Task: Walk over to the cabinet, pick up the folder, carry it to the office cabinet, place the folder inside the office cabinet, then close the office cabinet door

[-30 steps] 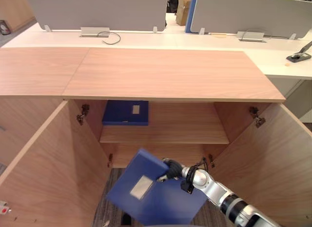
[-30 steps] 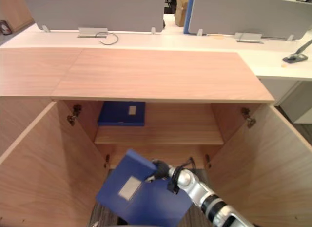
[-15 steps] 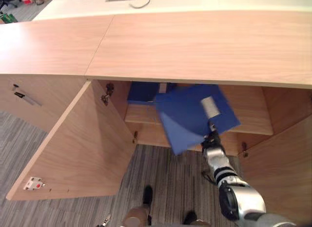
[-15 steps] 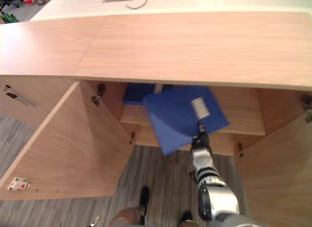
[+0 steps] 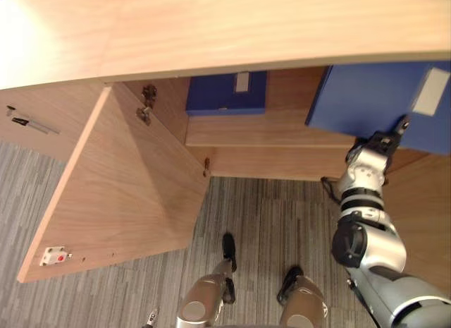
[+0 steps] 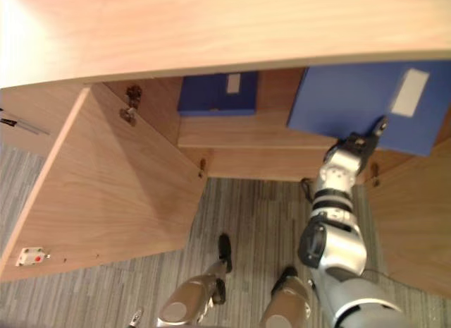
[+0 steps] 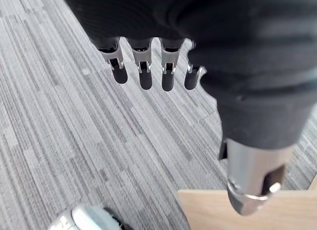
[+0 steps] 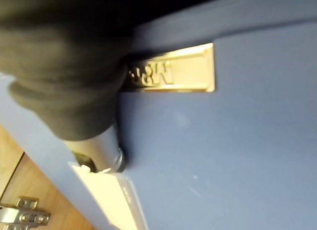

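Note:
My right hand point(image 5: 382, 140) is shut on the lower edge of a blue folder point(image 5: 366, 99) with a white label. It holds the folder upright in the right half of the open wooden cabinet point(image 5: 211, 32), just under the top. In the right wrist view my thumb point(image 8: 101, 151) presses on the folder's blue face point(image 8: 223, 156) beside a gold plate. A second blue folder point(image 5: 225, 93) lies flat on the inner shelf point(image 5: 268, 130) at the left. My left hand point(image 7: 141, 67) hangs open over grey carpet.
The left cabinet door point(image 5: 127, 187) stands wide open, reaching out over the striped grey carpet point(image 5: 268, 222). The right door point(image 6: 416, 222) is open too, close beside my right arm. A metal hinge point(image 5: 146, 106) sits at the upper left of the opening.
The camera has tilted down and moved closer to the cabinet. My right hand has carried the folder from the middle of the opening up and to the right.

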{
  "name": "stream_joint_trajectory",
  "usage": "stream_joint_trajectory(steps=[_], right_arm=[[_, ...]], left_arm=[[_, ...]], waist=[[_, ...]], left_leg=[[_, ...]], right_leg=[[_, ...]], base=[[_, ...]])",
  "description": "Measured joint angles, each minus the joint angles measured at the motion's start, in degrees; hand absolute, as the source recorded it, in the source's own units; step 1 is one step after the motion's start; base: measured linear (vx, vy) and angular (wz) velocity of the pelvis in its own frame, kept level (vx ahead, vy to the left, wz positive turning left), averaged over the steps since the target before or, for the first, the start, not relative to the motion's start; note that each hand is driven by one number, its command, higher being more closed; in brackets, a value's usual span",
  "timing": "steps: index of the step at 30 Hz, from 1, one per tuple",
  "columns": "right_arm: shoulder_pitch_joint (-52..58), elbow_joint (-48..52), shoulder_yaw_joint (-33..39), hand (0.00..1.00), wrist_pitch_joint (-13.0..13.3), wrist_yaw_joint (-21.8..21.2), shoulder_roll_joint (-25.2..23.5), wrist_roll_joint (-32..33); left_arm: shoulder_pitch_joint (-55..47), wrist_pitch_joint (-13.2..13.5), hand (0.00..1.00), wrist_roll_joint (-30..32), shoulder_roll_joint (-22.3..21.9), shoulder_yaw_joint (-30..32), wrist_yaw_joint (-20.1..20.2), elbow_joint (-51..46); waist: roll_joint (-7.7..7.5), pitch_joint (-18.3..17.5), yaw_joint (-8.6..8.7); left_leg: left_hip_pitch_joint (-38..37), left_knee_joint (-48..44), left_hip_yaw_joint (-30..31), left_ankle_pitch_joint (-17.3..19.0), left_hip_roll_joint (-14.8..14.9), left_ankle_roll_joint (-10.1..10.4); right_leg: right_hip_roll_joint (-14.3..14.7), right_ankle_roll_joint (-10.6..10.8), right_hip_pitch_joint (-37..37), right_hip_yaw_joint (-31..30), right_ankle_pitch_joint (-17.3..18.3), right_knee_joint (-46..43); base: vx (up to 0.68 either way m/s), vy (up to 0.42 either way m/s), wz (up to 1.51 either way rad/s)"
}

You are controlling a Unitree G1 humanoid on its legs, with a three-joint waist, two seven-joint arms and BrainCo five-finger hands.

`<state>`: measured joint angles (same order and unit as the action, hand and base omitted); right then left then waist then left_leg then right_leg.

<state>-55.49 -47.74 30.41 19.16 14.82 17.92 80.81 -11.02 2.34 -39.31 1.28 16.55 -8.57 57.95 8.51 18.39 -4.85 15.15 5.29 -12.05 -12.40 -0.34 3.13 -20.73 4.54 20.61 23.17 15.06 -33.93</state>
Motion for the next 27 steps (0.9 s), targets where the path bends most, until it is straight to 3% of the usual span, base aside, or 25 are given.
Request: stream_joint_trajectory(steps=[3, 5, 10, 14, 19, 20, 25, 27], right_arm=[[-6.46, -0.05, -0.86, 1.00, -1.03, 2.86, 4.14, -1.34], [-10.85, -2.42, -5.37, 1.00, -2.12, 4.21, 8.02, -1.58], [-28.88, -11.33, -29.76, 1.00, -8.98, 5.76, 18.52, -4.36], [-35.77, -15.28, -38.64, 1.00, -9.60, 5.84, 21.38, -3.33], [-41.35, -18.60, -48.70, 1.00, -11.88, 5.90, 21.24, -3.35], [-41.71, -18.97, -49.34, 0.00, -12.29, 5.91, 21.25, -3.39], [-42.51, -19.42, -49.40, 0.00, -12.31, 5.87, 21.24, -2.97], [-42.50, -17.70, -44.41, 0.00, -10.25, 5.87, 20.73, -0.64]], left_arm=[[0.21, 0.00, 0.00, -1.62, -0.20, 2.20, -0.04, 0.01], [0.22, -0.19, 0.00, -1.73, -0.61, 3.81, -0.04, 0.31], [2.25, -0.87, 0.00, -1.74, -2.25, 8.53, -0.03, 2.56], [4.07, -0.67, 0.00, -1.79, -2.20, 9.15, -0.03, 2.29], [4.03, -0.79, 0.00, -2.04, -2.60, 9.17, -0.20, 3.27], [4.03, -0.79, 0.00, -2.10, -2.74, 9.17, -0.25, 3.39], [4.05, -0.74, 0.00, -3.43, -3.35, 9.20, -0.66, 3.32], [4.10, -0.75, 0.00, -3.61, -3.38, 9.21, -1.27, 3.32]], waist=[[0.22, 2.12, 0.62], [0.32, 2.95, 0.91], [0.53, 3.46, 3.44], [0.82, 3.48, 4.05], [0.95, 3.45, 2.94], [0.95, 3.45, 2.93], [0.96, 3.45, 3.70], [0.96, 3.45, 3.79]], left_leg=[[2.10, -0.21, -0.43, -1.35, -0.90, -0.37], [3.42, 0.03, -0.60, -1.48, -1.47, -0.15], [7.82, 0.03, -4.10, -2.31, -4.71, 0.11], [9.44, -0.24, -1.25, -3.34, -7.41, -0.89], [12.09, -0.09, 6.37, -4.83, -9.90, 0.81], [12.20, 0.03, 6.68, -4.81, -10.13, 0.82], [12.47, 0.09, 7.79, -4.24, -11.86, 1.10], [12.47, 0.10, 7.87, -3.57, -12.44, 0.78]], right_leg=[[-1.96, -0.39, 4.49, -1.24, 1.29, -4.99], [-3.54, -0.72, 7.70, -1.67, 1.81, -8.37], [-9.89, -1.38, 17.27, -3.83, 2.20, -16.76], [-11.74, -0.87, 20.22, -7.59, 2.61, -19.70], [-14.31, -0.68, 23.79, -9.59, 3.29, -21.87], [-14.64, -0.68, 23.99, -9.67, 3.29, -22.04], [-15.96, -0.67, 24.29, -11.01, 3.30, -22.23], [-16.66, -0.66, 24.34, -11.03, 3.30, -22.22]], base=[[-0.02, -0.117, 0.07], [-0.02, -0.140, 0.09], [-0.02, -0.135, 0.16], [0.02, -0.065, 0.43], [0.00, -0.121, 0.30], [-0.02, -0.064, 0.19], [-0.02, 0.003, 0.13], [-0.03, -0.001, 0.04]])
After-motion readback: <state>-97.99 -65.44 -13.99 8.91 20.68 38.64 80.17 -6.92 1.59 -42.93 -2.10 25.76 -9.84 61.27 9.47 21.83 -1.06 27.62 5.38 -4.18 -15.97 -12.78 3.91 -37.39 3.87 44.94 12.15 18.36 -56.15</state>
